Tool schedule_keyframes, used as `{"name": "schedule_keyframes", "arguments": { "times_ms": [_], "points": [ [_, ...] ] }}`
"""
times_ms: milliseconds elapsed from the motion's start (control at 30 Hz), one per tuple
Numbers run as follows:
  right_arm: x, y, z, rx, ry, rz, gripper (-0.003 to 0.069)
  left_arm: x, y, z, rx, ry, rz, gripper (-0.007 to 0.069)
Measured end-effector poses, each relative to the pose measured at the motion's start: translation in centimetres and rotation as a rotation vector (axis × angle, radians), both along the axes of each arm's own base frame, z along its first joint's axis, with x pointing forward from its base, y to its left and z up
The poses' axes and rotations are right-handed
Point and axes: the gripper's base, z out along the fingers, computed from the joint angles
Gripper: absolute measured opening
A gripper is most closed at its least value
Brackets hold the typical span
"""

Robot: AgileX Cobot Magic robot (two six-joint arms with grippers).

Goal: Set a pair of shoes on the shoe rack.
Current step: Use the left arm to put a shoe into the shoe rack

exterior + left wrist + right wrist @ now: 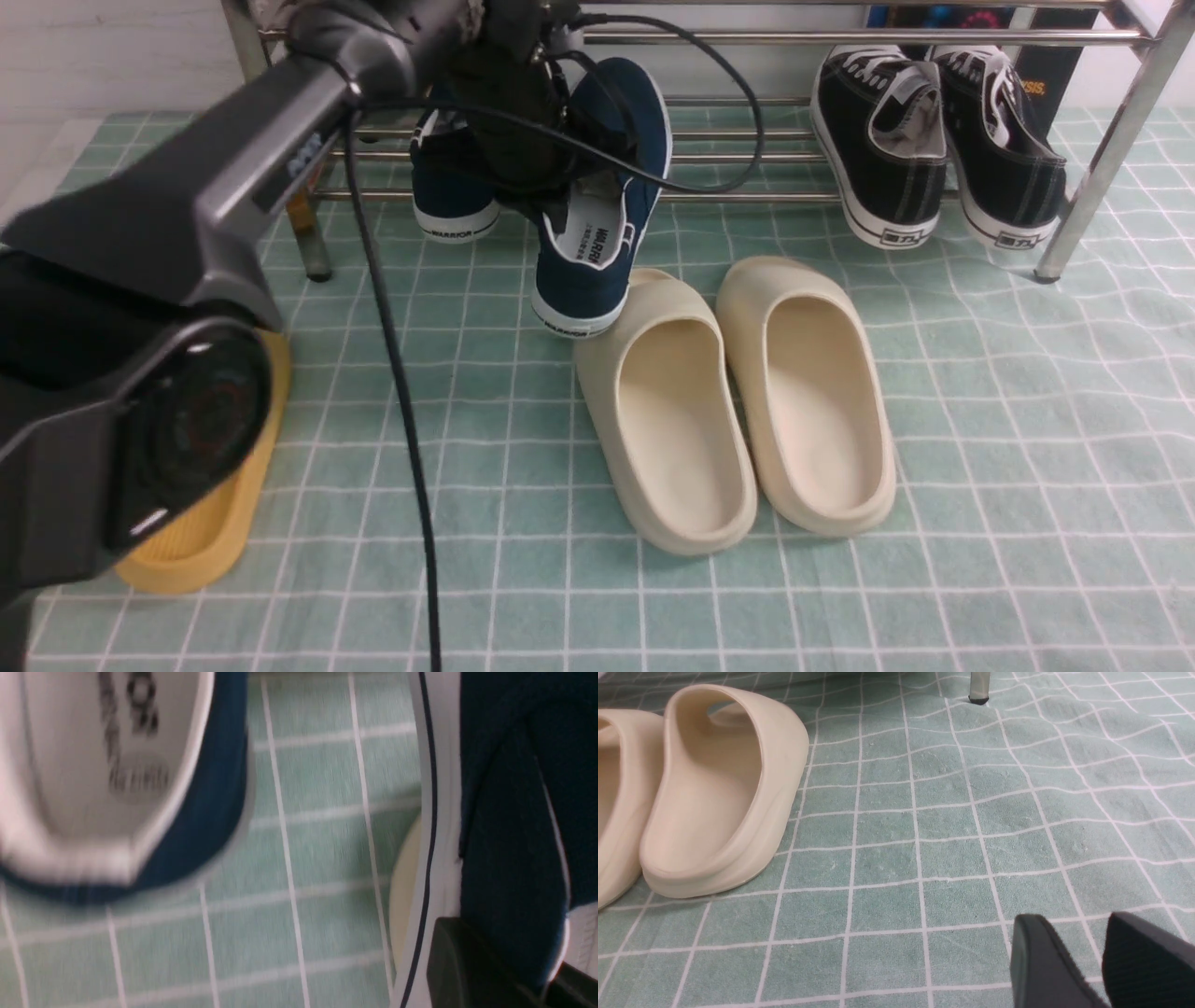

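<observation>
Left tool (546,177) grips navy shoe (597,271) (heel: "WARRIOR").

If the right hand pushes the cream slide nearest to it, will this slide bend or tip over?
That cream slide looks thick and moulded in one piece, so it probably stays stiff. Its broad flat sole makes tipping unlikely. The wrinkled mat may drag on it.

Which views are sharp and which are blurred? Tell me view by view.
Front view: shoe rack rails and black sneakers crisp, chrome glinting, left arm near the lens soft. Left wrist view: held navy shoe fairly sharp, other navy shoe smeared, insole print blurred. Right wrist view: cream slide and checked cloth sharp, right hand dark at the edge.
</observation>
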Motion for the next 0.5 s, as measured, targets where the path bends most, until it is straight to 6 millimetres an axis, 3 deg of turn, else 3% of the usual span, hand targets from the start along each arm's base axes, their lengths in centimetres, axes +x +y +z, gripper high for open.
{"name": "schedule_keyframes", "arguments": {
  "times_ms": [167, 333, 500],
  "points": [
    [0.0, 0.0, 0.0, 0.001, 0.0, 0.0, 0.0239, 2.6, 0.8, -0.4, -0.032, -0.058, 0.046, -0.001],
    [0.0, 0.0, 0.0, 0.001, 0.0, 0.0, 0.0239, 4.3, 2.6, -0.8, -0.089, -0.107, 0.099, -0.001],
    [0.0, 0.0, 0.0, 0.001, 0.0, 0.0, 0.0239, 5.3, 3.1, -1.2, -0.126, -0.166, 0.115, -0.001]
  ]
}}
